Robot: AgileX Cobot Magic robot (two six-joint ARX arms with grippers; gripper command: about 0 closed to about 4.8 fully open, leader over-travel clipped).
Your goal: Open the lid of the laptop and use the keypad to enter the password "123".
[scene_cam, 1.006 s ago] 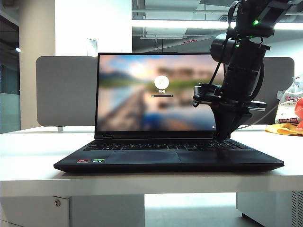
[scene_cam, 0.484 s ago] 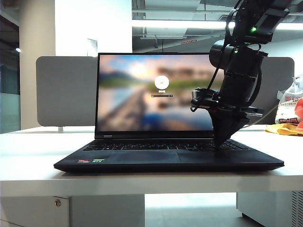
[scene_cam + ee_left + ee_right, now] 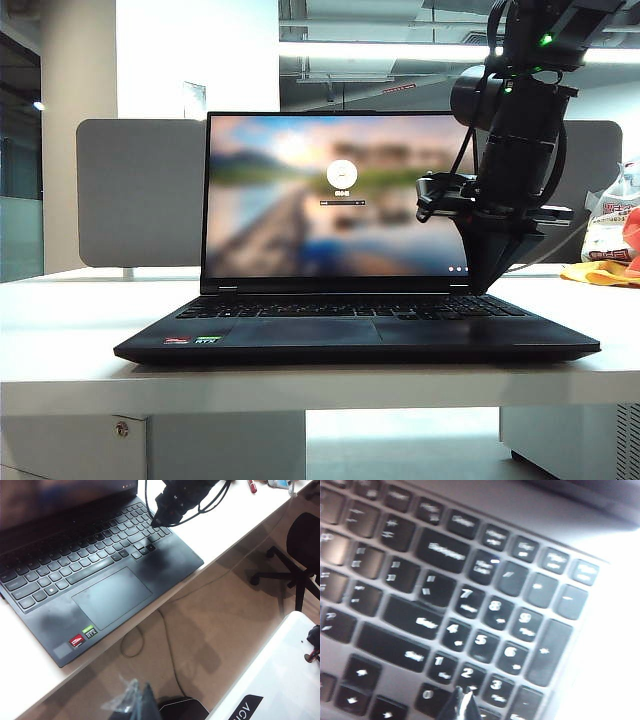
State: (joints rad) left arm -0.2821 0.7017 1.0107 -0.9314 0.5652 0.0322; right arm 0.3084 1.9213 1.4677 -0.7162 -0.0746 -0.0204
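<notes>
The laptop (image 3: pixel 350 335) stands open on the white table, its lid (image 3: pixel 330 195) upright and showing a blurred lake login screen. My right gripper (image 3: pixel 483 288) points down, shut, just above the right end of the keypad (image 3: pixel 350 308). In the right wrist view its tips (image 3: pixel 462 697) hover at the near edge of the "2" key (image 3: pixel 468 672), beside "0". The left wrist view shows the right gripper (image 3: pixel 154 524) over the number keys of the keypad (image 3: pixel 75 555). My left gripper (image 3: pixel 142 695) hangs shut and empty over the floor, off the table's front edge.
A grey divider panel (image 3: pixel 140 190) stands behind the laptop. Bags and an orange cloth (image 3: pixel 601 273) lie at the table's far right. An office chair (image 3: pixel 300 555) stands on the floor beyond the table edge. A white housing (image 3: pixel 280 680) is near my left gripper.
Half a second ago the right gripper dipped left onto the number keys. It has since lifted off them and shifted slightly right. The laptop has not moved.
</notes>
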